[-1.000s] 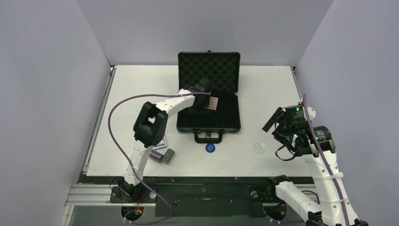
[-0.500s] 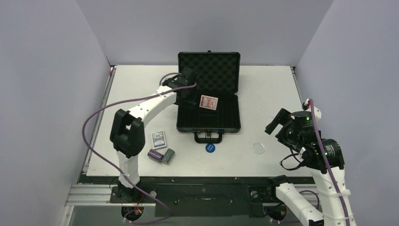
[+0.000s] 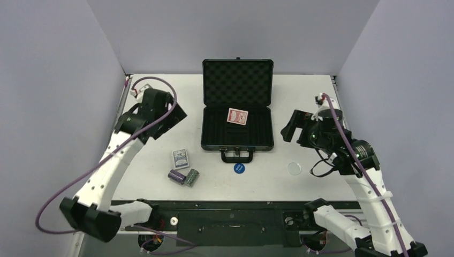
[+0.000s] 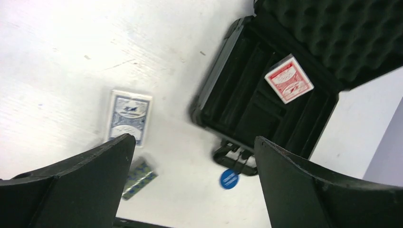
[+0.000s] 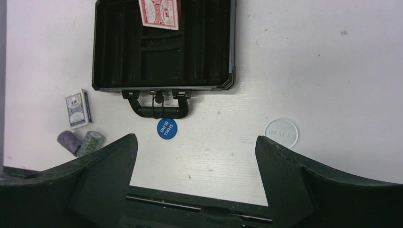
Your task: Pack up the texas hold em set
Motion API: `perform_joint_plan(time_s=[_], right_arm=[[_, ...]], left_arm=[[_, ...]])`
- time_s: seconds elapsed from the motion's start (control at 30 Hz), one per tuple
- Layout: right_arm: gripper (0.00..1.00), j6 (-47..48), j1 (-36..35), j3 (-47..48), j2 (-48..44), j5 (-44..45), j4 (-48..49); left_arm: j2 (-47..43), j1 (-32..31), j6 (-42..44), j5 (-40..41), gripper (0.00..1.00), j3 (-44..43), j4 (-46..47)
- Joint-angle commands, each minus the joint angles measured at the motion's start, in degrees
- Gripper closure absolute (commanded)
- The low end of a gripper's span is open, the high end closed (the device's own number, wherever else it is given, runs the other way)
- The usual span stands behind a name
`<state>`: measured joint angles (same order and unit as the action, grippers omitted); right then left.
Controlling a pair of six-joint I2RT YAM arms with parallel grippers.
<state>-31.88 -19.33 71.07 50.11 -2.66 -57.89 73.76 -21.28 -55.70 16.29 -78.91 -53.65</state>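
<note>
The black case lies open mid-table with its foam lid upright. A red deck rests in its tray, also seen in the left wrist view as the red deck. On the table in front lie the blue deck, a purple chip stack, a green chip stack, a blue disc and a clear disc. My left gripper hovers left of the case, open and empty. My right gripper hangs right of the case, open and empty, above the clear disc.
Grey walls close in the white table on three sides. The case handle points toward me, just behind the blue disc. A dark rail runs along the near edge.
My left arm has pulled back out of the case to the left, leaving the red deck in the tray. My right arm has swung up and left toward the case.
</note>
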Motion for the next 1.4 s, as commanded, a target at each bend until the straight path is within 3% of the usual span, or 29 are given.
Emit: perform_joint_plan(time_s=[0.0,0.23,0.4,0.73,1.03,1.37], right_arm=[[0.11,7.6,-6.0,2.1,3.8,6.3,7.0],[0.11,19.3,-13.9,7.5,14.4,13.1,10.6],[0.14,29.4,-17.8,16.1,27.5,14.4,7.8],[0.09,49.8,-19.2,22.1,43.9,11.5,13.3],[0.09,49.9,-19.0,33.4,63.8,16.4,17.0],[0.11,48.1,-17.5,39.8,73.8,20.8,21.1]], left_arm=[[-13.4,0.3,14.3,-1.7,0.04,6.5,-1.3],[-27.0,0.7,20.7,-7.4,0.04,13.3,-4.5],[-34.7,-0.4,23.4,-4.7,0.04,17.5,-5.9],[-40.9,-0.5,23.3,-3.7,0.04,25.5,-4.4],[-43.1,-0.5,20.6,-3.2,0.04,30.3,-2.3],[-45.1,-0.5,18.4,0.1,0.04,31.8,-1.4]])
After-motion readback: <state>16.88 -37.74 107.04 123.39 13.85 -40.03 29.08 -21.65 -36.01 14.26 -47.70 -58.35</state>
